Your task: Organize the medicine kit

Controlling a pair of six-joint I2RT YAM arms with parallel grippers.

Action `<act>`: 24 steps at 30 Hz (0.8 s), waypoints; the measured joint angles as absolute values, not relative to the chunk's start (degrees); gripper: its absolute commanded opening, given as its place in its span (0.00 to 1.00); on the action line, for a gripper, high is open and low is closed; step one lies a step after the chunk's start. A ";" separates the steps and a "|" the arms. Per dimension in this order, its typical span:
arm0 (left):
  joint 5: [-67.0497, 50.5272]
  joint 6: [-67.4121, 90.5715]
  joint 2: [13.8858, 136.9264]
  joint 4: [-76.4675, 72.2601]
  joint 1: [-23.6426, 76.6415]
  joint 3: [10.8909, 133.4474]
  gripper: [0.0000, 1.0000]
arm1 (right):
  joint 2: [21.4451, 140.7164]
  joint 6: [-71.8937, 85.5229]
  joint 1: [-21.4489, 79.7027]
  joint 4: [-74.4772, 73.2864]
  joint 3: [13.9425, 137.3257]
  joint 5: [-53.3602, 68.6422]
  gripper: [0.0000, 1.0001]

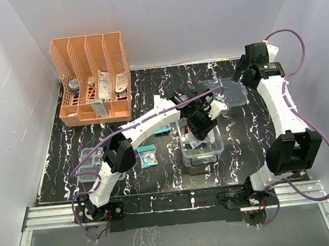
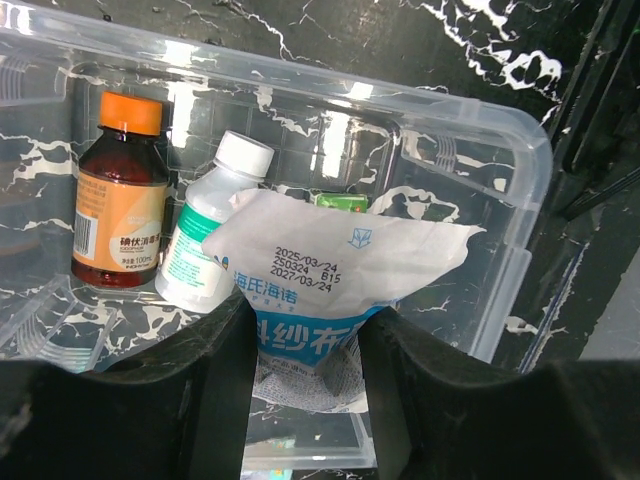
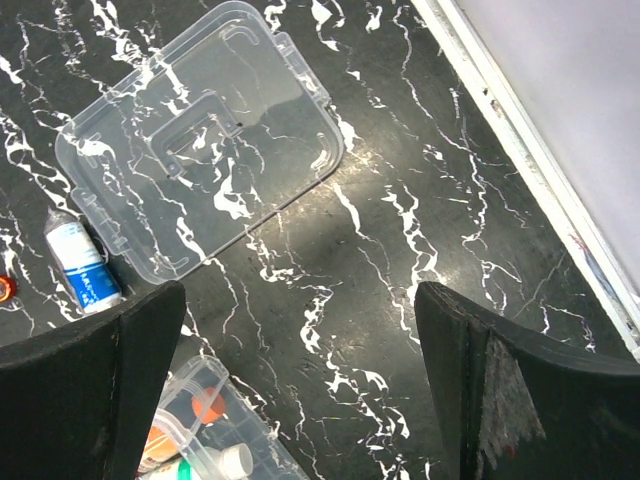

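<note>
The medicine kit (image 1: 204,154), a deep clear box, stands open at the table's centre. My left gripper (image 1: 202,125) hangs over it, shut on a white gauze packet (image 2: 330,260) with a blue band, held above the box's inside (image 2: 520,170). My left gripper (image 2: 305,335) pinches the packet's lower end. A brown bottle with an orange cap (image 2: 120,200) and a white bottle with a green label (image 2: 210,240) lie in the box. The clear lid (image 3: 200,150) lies flat at the back right (image 1: 234,94). My right gripper (image 3: 300,295) is open and empty above bare table beside the lid.
An orange slotted file rack (image 1: 94,77) with items stands at the back left. A shallow clear tray (image 1: 90,164) sits at the near left, with a small packet (image 1: 148,156) beside it. A small blue-and-white bottle (image 3: 82,265) lies next to the lid.
</note>
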State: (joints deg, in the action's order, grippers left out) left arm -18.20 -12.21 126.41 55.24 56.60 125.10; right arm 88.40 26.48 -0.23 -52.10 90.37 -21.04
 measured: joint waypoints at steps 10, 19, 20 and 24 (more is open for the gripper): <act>-19.03 -11.60 128.16 54.35 57.04 121.34 0.40 | 87.33 25.43 -3.29 -51.70 88.29 -20.32 0.98; -18.79 -8.38 128.18 52.25 58.37 113.49 0.47 | 86.76 25.10 -3.62 -50.72 85.76 -19.09 0.98; -18.70 -8.23 128.18 52.18 58.41 113.49 0.50 | 86.61 25.06 -3.66 -50.78 85.49 -19.00 0.98; -18.26 -7.42 128.18 52.07 58.50 113.60 0.60 | 86.11 24.60 -4.01 -50.78 85.27 -18.83 0.98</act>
State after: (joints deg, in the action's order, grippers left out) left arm -18.26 -7.42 128.18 52.07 58.50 113.60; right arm 86.11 24.60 -4.01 -50.78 85.27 -18.83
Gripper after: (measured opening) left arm 0.530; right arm 0.983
